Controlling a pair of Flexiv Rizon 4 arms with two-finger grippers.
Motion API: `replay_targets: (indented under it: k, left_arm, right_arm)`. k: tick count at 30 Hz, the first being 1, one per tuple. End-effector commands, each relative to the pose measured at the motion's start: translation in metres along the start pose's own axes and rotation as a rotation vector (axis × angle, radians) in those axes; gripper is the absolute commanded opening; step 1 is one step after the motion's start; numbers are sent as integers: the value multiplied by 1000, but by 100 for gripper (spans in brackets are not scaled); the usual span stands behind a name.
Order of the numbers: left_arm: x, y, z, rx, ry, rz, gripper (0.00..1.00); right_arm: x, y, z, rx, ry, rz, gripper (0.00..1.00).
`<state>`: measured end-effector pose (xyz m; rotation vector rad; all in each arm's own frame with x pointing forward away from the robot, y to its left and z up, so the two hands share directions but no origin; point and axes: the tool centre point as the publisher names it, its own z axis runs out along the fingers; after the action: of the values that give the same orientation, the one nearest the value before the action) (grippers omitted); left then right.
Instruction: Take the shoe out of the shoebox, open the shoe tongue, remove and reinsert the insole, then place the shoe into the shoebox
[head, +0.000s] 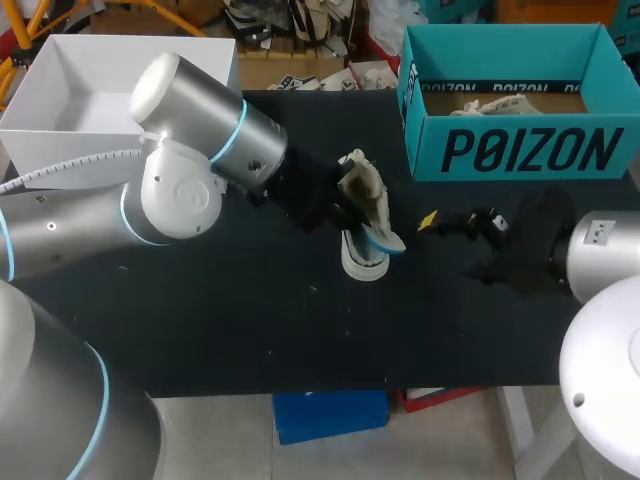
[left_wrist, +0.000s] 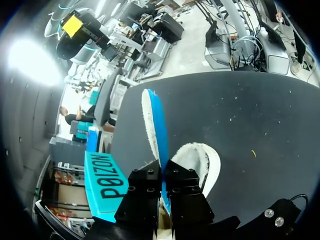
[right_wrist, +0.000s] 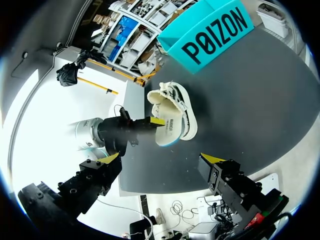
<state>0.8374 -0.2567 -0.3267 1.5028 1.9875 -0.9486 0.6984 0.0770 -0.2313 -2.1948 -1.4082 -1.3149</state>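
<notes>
A beige sneaker with a white sole lies flat at the middle of the black table. Its blue-backed insole sticks out of it. My left gripper comes in from the left and is shut on the insole, beside the shoe's white opening. The right wrist view shows the sneaker with the left gripper at its printed insole. My right gripper hangs to the right of the shoe, open and holding nothing. The teal shoebox sits open at the back right.
A white bin stands at the back left corner. The teal shoebox lies beyond the shoe as seen from the right wrist, and off to one side of the left gripper. Bare black table spreads around the shoe.
</notes>
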Motion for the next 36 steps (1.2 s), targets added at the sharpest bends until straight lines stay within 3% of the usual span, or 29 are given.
replay_targets:
  k: [1, 12, 18, 25, 32, 36]
  left_arm:
    - [3, 1, 1, 69, -62, 1, 0]
    - [8, -25, -11, 144, -140, 5, 0]
    - [22, -21, -3, 163, -66, -19, 0]
    - [32, -8, 2, 102, 12, -23, 42]
    - [33, 5, 2, 57, 35, -18, 37]
    - [33, 8, 3, 44, 53, -14, 26]
  right_arm:
    - [-8, 0, -1, 57, 37, 16, 100]
    - [-8, 0, -1, 57, 37, 16, 100]
    - [-8, 0, -1, 57, 37, 16, 100]
    - [-8, 0, -1, 57, 37, 16, 100]
    - [-8, 0, -1, 57, 37, 16, 100]
    - [-8, 0, -1, 57, 37, 16, 100]
